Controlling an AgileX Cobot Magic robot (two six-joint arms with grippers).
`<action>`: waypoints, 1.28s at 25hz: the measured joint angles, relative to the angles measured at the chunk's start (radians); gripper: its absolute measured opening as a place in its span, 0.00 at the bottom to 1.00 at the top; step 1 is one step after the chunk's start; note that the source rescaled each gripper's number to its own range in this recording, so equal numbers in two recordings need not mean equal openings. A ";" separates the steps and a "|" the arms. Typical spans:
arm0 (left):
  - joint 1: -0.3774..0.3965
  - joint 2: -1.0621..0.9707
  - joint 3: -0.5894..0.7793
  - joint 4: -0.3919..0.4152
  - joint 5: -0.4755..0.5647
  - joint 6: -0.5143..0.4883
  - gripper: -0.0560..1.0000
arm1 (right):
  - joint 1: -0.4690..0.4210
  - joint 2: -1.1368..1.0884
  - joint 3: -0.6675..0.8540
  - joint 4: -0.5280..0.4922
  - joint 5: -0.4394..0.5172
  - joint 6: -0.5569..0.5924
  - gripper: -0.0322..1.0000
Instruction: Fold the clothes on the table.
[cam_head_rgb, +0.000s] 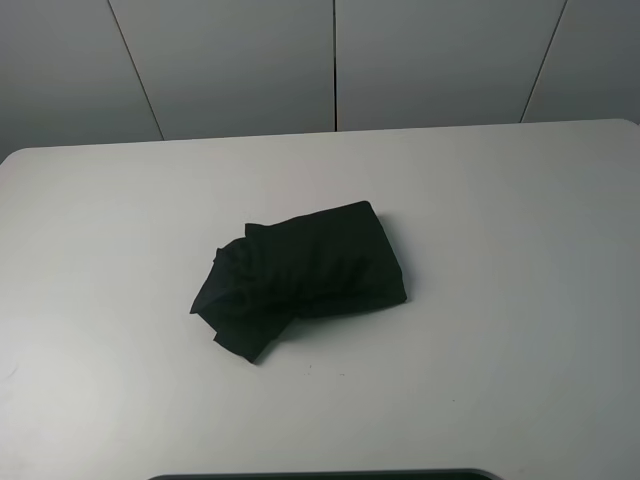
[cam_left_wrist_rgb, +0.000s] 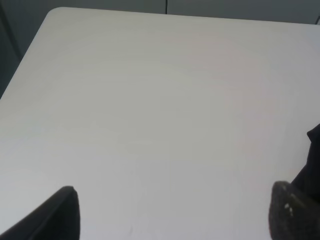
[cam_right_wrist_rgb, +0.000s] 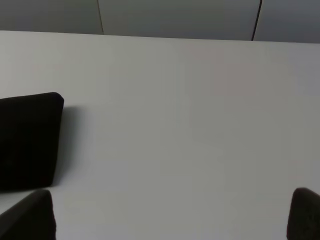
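Overhead, neither arm shows in the high view; only the wrist cameras catch the claws. The left gripper (cam_left_wrist_rgb: 172, 212) hangs above bare table (cam_head_rgb: 520, 200) with its two dark fingertips spread wide and nothing between them. The right gripper (cam_right_wrist_rgb: 172, 215) is likewise spread wide and empty, its fingertips poking in at the frame's lower corners. Both look across the tabletop at a shallow angle.

The clothes (cam_head_rgb: 305, 275) lie near the table's middle as a compact black bundle, plain side showing, no print visible. Its long axis runs from about eight o'clock to two o'clock in the high view: the neat, squared end sits toward two o'clock, and the rumpled, looser end with a protruding flap toward eight o'clock.
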 joint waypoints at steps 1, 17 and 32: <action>0.002 0.000 0.000 0.000 0.000 0.000 0.98 | -0.001 0.000 0.000 -0.002 0.000 0.000 1.00; 0.006 0.000 0.000 0.000 0.000 0.000 0.98 | -0.002 0.000 0.000 -0.004 0.000 0.030 1.00; 0.006 0.000 0.000 0.000 0.000 0.000 0.98 | -0.002 0.000 0.000 0.000 0.000 0.057 1.00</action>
